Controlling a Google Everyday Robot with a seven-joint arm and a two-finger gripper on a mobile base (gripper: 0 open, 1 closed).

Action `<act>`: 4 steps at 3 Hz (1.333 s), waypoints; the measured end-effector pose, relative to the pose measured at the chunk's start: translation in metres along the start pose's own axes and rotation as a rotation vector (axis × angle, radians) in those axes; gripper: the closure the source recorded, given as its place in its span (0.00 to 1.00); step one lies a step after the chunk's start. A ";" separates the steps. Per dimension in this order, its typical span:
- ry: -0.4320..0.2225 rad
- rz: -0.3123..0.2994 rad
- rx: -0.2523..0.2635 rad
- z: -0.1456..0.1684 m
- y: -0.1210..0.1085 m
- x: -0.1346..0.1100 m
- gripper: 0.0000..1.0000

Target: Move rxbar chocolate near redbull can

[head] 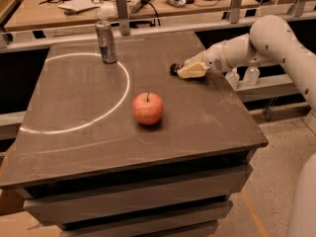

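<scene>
hand (190,71) low on desk (74,147), grip cannot be told | rxbar chocolate (173,69) dark end shows at hand's tip, touching it | redbull can (106,42) upright, well apart from hand | apple (147,108) near hand, beside bar-to-can line, not across it

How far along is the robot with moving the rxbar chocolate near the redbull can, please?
Early on. Done: the gripper is at the rxbar chocolate on the right side of the table. In hand: taking hold, though a grip cannot be confirmed. Left: carrying the bar across to the redbull can, standing far off at the back left.
</scene>
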State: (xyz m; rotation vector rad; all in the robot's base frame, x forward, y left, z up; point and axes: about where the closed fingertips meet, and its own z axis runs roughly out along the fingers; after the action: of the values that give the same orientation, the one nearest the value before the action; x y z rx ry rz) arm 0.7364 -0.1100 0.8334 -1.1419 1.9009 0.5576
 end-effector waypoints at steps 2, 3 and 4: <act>-0.188 -0.038 0.016 -0.013 0.002 -0.099 1.00; -0.221 -0.061 -0.014 0.001 0.016 -0.137 1.00; -0.235 -0.086 -0.057 0.023 0.034 -0.167 1.00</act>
State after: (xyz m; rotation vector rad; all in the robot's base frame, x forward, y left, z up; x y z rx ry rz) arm 0.7572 0.0072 0.9580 -1.1360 1.6370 0.6704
